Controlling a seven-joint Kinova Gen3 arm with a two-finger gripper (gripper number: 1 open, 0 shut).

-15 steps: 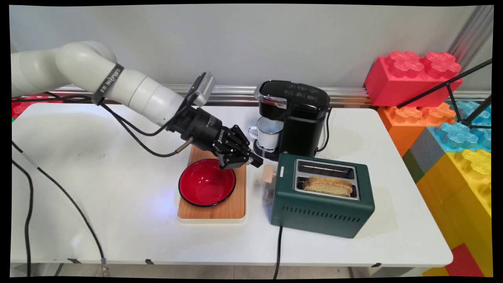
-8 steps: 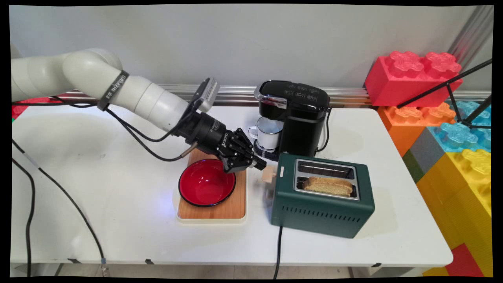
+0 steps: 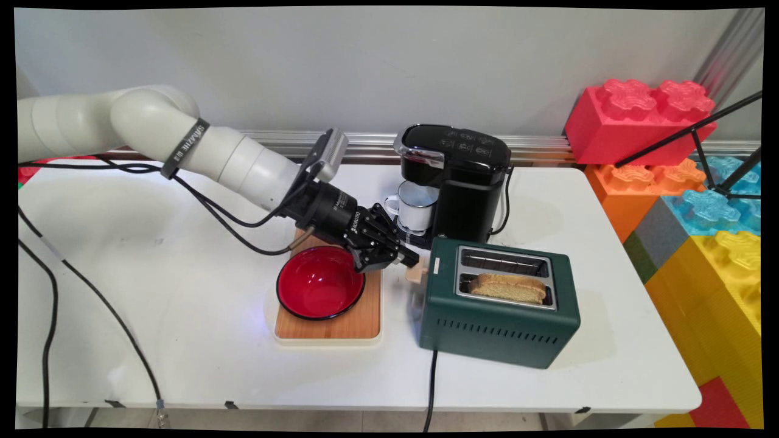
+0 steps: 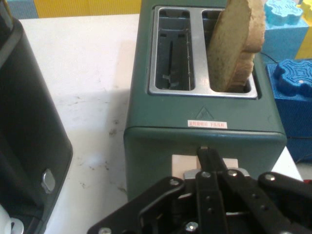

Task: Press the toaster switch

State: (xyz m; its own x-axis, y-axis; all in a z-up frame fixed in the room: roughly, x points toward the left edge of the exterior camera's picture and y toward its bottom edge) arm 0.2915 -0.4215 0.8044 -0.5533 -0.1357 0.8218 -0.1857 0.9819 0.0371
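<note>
Shows the black two-finger tool (image 3: 409, 260) low over the bench, at the short left end of the dark green two-slot metal toaster (image 3: 499, 316), slanting down towards that end from the upper left. Reads as narrow: fingers pressed together in the hand view, no gap between them, nothing held.

Puts the tool's tip (image 4: 204, 152) right at the pale beige plastic lever (image 3: 416, 272) on the toaster's left end face. Looks to be touching the lever's top or just above it (image 4: 183, 163); cannot tell which.

Places the toaster's long axis running away from the tool, so that both slots stretch straight ahead in the hand view. Finds a slice of tan toasted bread (image 3: 508, 287) standing upright in the slot on the toaster's near side, well proud of the rim (image 4: 236, 44); leaves the far slot bare.

Sets a glossy red round bowl (image 3: 319, 286) on a light wooden board (image 3: 359, 322) left of the toaster, under the tool's wrist and apart from the tip. Has a black pod coffee machine (image 3: 468, 194) just behind the toaster, with a white enamel mug (image 3: 417, 210) under its spout. Rests all of it on the white bench (image 3: 152, 304).
</note>
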